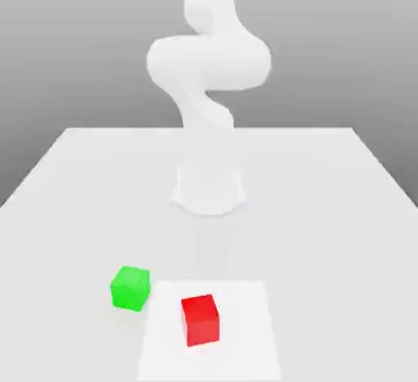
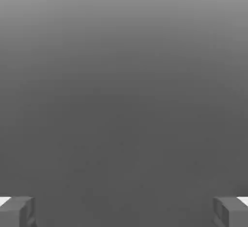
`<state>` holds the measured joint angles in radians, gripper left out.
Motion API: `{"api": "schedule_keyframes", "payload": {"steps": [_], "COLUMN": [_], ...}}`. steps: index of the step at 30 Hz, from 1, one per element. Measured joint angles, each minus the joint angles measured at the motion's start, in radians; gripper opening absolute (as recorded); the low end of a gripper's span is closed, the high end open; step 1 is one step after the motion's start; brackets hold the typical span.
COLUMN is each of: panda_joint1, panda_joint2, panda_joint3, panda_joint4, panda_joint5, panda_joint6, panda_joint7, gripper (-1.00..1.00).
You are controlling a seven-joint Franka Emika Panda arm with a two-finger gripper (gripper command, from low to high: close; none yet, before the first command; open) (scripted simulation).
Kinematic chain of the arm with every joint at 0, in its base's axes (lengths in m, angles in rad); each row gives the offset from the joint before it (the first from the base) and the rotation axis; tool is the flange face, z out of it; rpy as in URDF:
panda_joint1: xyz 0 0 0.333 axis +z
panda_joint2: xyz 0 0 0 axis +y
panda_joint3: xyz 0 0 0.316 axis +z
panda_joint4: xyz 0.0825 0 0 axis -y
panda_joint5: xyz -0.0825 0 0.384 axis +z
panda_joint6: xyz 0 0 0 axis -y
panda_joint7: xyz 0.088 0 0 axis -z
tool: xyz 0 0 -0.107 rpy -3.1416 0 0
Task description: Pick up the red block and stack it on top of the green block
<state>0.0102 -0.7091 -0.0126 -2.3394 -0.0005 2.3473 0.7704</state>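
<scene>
The red block [image 1: 200, 320] rests on the white table near its front edge. The green block [image 1: 130, 287] sits on the table a short way off, toward the exterior view's left and slightly farther back; the two cubes do not touch. In the hand view my gripper [image 2: 124, 211] is open, its grey fingertips [image 2: 17, 210] standing far apart with nothing between them and only plain grey background ahead. The white arm [image 1: 208, 62] rises from its base behind the blocks and bends upward.
The arm's round base [image 1: 209, 188] stands mid-table behind both cubes. A brighter white square patch [image 1: 245, 339] lies under and around the red block. The table [image 1: 326, 209] stretches wide on both sides.
</scene>
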Motion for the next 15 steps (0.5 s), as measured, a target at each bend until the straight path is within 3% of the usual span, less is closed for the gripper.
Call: {"api": "schedule_keyframes", "payload": {"steps": [15], "panda_joint1": [0.042], "panda_joint2": [0.551], "panda_joint3": [-0.061], "panda_joint4": [-0.238], "panda_joint5": [0.015], "panda_joint6": [0.286], "panda_joint7": [-0.192], "gripper": [0.00]}}
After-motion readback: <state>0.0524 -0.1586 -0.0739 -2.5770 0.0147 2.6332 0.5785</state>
